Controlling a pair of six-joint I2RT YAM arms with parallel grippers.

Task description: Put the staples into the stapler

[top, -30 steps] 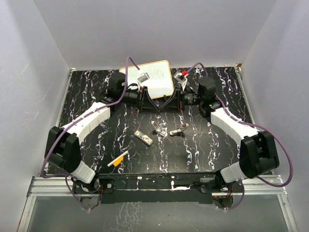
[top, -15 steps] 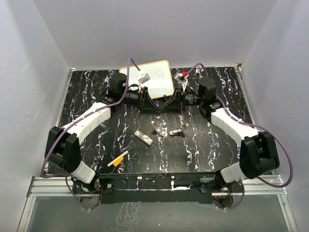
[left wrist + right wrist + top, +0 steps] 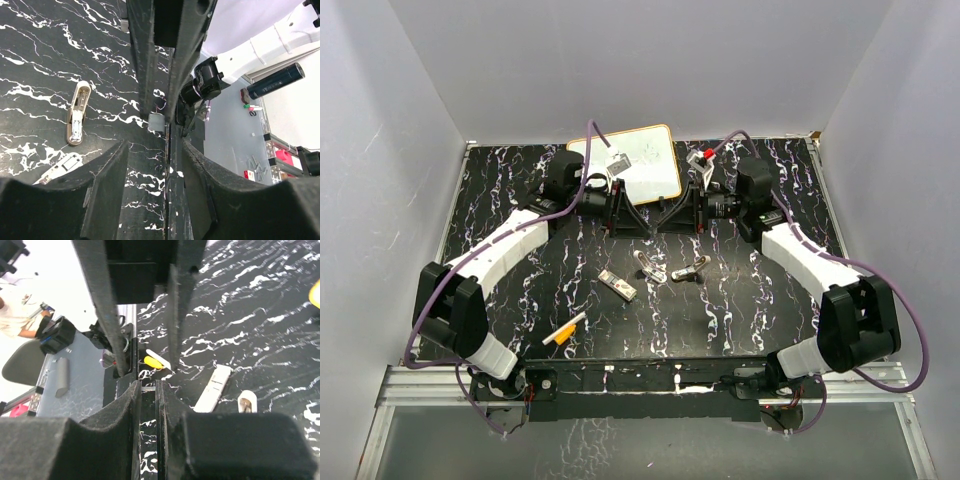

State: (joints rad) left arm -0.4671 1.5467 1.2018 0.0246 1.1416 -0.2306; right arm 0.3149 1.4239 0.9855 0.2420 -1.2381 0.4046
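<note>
The staples, a small grey strip, are above the middle of the table, between my two grippers. My right gripper (image 3: 698, 206) is shut on the strip of staples. My left gripper (image 3: 618, 206) is open and empty. A small flat white object lies on the table in front of the grippers. The object also shows in the right wrist view (image 3: 212, 387).
Two small beige-and-metal staplers (image 3: 650, 265) (image 3: 690, 269) lie just right of the flat white object. An orange-and-white marker (image 3: 565, 330) rests near the front left. A whiteboard (image 3: 640, 160) lies at the back behind the grippers. White walls enclose the table.
My left gripper's jaws have spread wider. My right gripper has shifted slightly to the right. The things on the table have not moved.
</note>
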